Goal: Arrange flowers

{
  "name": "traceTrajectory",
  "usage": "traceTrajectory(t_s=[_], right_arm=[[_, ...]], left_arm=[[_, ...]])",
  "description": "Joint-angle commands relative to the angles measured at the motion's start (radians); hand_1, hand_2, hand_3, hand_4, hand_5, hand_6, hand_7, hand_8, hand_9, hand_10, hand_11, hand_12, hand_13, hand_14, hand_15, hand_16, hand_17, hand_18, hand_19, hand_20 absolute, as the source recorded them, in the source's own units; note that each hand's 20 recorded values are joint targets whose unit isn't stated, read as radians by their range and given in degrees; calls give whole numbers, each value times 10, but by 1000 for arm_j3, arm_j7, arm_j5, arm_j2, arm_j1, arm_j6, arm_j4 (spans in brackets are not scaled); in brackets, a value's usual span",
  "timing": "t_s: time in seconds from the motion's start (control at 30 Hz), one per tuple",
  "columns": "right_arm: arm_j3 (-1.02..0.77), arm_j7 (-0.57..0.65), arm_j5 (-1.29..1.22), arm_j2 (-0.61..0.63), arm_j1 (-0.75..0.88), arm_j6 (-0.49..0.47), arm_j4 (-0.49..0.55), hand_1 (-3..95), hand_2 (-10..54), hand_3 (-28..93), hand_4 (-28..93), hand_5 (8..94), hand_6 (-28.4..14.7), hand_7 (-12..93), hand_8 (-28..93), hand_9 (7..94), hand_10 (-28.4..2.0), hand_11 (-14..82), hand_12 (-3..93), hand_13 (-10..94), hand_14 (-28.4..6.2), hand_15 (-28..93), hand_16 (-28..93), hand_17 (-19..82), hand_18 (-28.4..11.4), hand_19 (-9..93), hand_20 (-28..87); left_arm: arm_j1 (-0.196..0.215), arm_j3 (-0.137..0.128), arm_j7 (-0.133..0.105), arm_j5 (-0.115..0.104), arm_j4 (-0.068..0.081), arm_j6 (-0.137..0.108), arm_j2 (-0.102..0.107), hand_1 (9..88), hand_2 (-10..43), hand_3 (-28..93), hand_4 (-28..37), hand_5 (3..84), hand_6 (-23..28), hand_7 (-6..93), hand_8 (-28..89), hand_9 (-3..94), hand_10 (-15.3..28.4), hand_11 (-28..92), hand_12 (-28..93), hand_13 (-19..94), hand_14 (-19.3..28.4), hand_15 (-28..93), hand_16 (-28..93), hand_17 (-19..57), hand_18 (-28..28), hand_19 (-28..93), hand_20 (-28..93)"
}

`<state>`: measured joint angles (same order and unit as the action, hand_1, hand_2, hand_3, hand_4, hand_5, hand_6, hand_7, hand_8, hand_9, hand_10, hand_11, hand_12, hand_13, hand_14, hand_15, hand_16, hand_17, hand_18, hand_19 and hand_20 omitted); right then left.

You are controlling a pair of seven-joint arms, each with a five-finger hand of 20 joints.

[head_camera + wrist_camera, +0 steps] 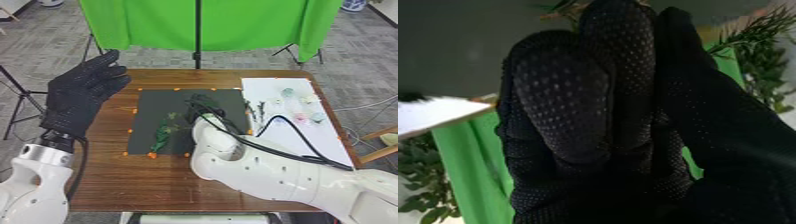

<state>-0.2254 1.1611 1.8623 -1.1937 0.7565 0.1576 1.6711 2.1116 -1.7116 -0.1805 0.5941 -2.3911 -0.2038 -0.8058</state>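
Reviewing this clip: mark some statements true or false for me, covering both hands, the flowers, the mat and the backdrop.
1. The right hand is over the dark mat. True.
2. Flower heads lie on the white sheet. True.
3. The white sheet is to the left of the dark mat. False: it is to the right.
4. The left hand holds a flower. False: it is empty, raised at the left side of the table.
5. A green cloth hangs beyond the table. True.
6. The dark mat is bordered with blue markers. False: they are orange.
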Motion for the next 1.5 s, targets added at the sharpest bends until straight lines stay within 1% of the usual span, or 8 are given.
traceTrajectory(t_s=[0.03,0.53,0.77,0.83,0.9,1.03,1.23,1.5], right_arm=[[32,24,-41,-23,-32,40,-12,526,-95,699,-283,884,-9,172,65,937,-99,325,175,929,-45,538,205,476,-190,932,-25],[47,41,-34,-37,-40,61,-13,465,-95,695,-281,820,-29,145,22,927,-112,285,184,909,-50,551,197,466,-193,932,-30],[33,30,-16,-13,-27,59,40,424,-91,714,-280,795,-32,136,-14,921,-115,283,183,904,-53,553,194,463,-195,932,-38],[26,32,-16,7,-19,67,61,417,-88,717,-277,793,-32,136,-30,921,-116,283,182,904,-53,554,193,463,-195,932,-38],[24,47,-6,34,-15,80,86,395,-77,724,-261,786,-33,140,-96,921,-120,282,181,903,-53,554,191,464,-195,932,-41],[-1,49,26,91,13,78,136,376,-61,715,-254,760,-38,141,-113,920,-124,282,182,905,-55,555,190,468,-199,932,-39],[-34,65,-5,149,48,48,153,349,-37,705,-244,721,-57,128,-114,920,-132,281,182,909,-57,558,191,476,-205,932,-37],[-34,47,-94,128,57,-36,125,338,-32,718,-229,680,-68,109,-110,915,-137,282,184,903,-61,564,193,472,-210,932,-32]], left_arm=[[-21,22,9,-4,19,39,3,219,77,781,-228,412,124,129,-84,346,228,325,112,240,284,553,-110,-96,280,612,40],[-24,26,5,-2,24,42,-3,218,76,783,-227,413,124,129,-84,346,228,325,112,239,284,553,-110,-96,280,613,38],[10,-6,4,-2,9,31,-6,219,77,783,-226,414,124,128,-84,346,228,326,111,240,284,553,-111,-97,279,614,38],[16,-10,12,-1,6,30,-15,219,77,784,-225,414,125,128,-84,346,228,325,112,240,284,553,-110,-97,279,613,38],[26,-21,15,1,1,26,-18,219,77,784,-225,414,125,128,-84,346,228,325,111,240,284,553,-110,-96,279,613,38],[67,-51,11,3,-16,10,-24,218,77,784,-226,414,125,128,-84,346,228,325,111,240,284,554,-111,-96,279,613,38],[86,-62,2,-3,-23,-1,-19,219,77,783,-227,414,125,128,-84,346,228,327,111,239,284,553,-111,-96,280,614,38],[82,-51,-11,-6,-17,-2,-15,218,77,784,-226,414,125,128,-84,346,228,326,111,240,284,553,-111,-97,280,614,38]])
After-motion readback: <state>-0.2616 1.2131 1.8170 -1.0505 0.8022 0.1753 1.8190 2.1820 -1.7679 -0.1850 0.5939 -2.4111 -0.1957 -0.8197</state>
